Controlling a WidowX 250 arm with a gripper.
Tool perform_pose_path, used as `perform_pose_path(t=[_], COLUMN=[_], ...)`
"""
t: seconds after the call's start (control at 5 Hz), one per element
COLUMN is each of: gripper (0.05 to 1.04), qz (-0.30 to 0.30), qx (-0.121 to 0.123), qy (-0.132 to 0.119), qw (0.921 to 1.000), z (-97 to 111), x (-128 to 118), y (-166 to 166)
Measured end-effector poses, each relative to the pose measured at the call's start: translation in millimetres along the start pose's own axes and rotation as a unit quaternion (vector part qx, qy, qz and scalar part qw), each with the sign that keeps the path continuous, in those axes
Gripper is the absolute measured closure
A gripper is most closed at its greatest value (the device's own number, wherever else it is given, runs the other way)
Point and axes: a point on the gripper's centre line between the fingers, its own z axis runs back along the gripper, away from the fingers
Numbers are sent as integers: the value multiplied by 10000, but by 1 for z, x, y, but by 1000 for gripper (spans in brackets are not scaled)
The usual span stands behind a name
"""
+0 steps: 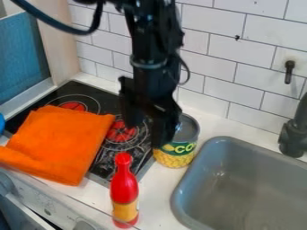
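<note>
The black gripper (147, 134) hangs open over the right edge of the stove, fingers pointing down with nothing seen between them. Its right finger overlaps the left side of a corn can (176, 155); whether they touch I cannot tell. The can stands on the counter between stove and sink. Nearer the front, a red bottle (124, 191) with a yellow-orange label stands upright, below the gripper in the view. An orange cloth (63, 141) lies folded across the left part of the black stove top (105, 96).
A grey sink (225, 146) takes up the lower right, with a dark faucet (294, 134) at its far right. White tiled wall rises behind the counter. Part of a blue object (2, 123) shows at the left edge, and stove knobs line the front.
</note>
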Motion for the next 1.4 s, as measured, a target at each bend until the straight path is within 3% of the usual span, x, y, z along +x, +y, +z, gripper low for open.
perform_pose_path(t=[0.2,0.4,0.6,1.4], gripper=[83,83,83,83], qz=[-79,-82,-133,203], qx=[-30,-95,-256,238], qy=[254,685,692,33], qw=[9996,9976,9972,9995], z=[-21,-48,-57,-61], x=[-3,-2,13,75], y=[-9,-12,-16,22])
